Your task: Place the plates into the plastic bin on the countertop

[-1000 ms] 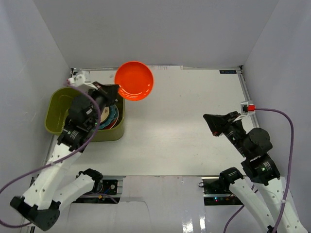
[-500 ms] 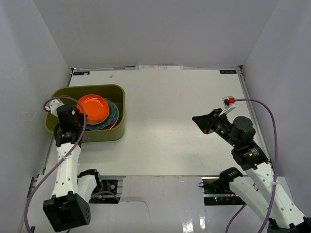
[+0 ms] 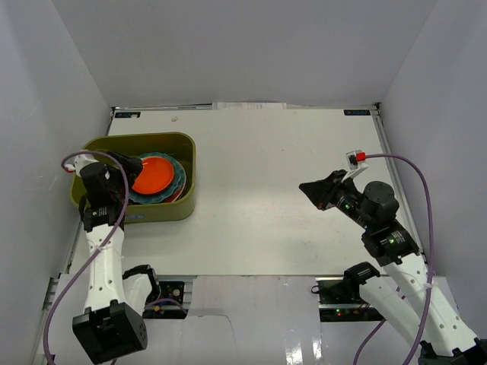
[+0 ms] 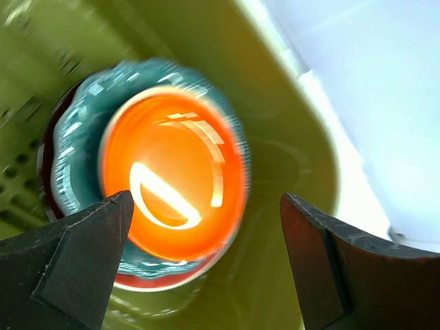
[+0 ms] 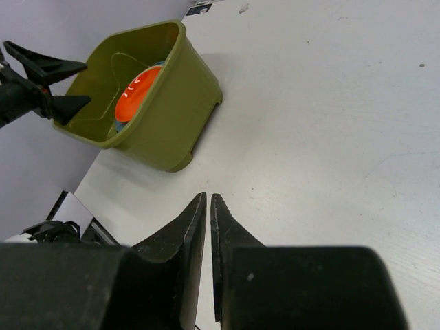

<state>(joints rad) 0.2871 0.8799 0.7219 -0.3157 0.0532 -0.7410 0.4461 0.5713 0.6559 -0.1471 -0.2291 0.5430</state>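
The orange plate is out of the left tool now. A second ago it was pinched up in the air by the far right corner of the plastic bin, and now it's lying inside, on top of the stack. The left tool has swung back to the bin's left side. From its wrist cam the jaws are spread wide with nothing between them, looking straight down at the orange plate.

Right under that one is a cream-rimmed plate, then the scalloped teal plate, and a red plate peeks out below as a dark rim. Can't make out the rest of the stack.

The bin sits on the left side of the desk. Over on the right, the right tool hangs above the desk, fingers pressed nearly together on nothing, pointing left and well apart from the bin.
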